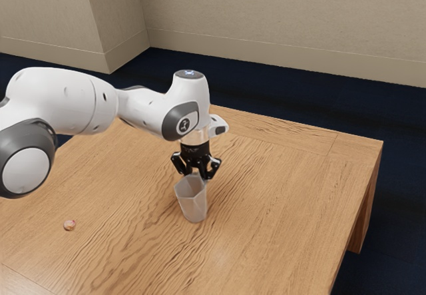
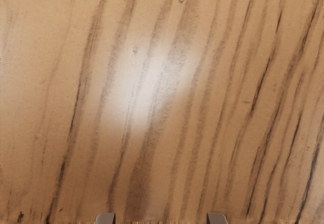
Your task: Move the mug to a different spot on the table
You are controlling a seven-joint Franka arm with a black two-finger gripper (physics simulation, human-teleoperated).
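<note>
Our pincer is spread just over the mug, which looks light, hard and slippery, so we would pinch its rim.

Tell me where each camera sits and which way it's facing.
Exterior view: beside and above the table, looking down across it; the white arm reaches in from the exterior view's left, with the gripper at the mug.
Wrist view: on the hand, facing close onto the table and its wood grain; two grey tabs show, probably the hand's own.
Shared: both views see the wooden table.
</note>
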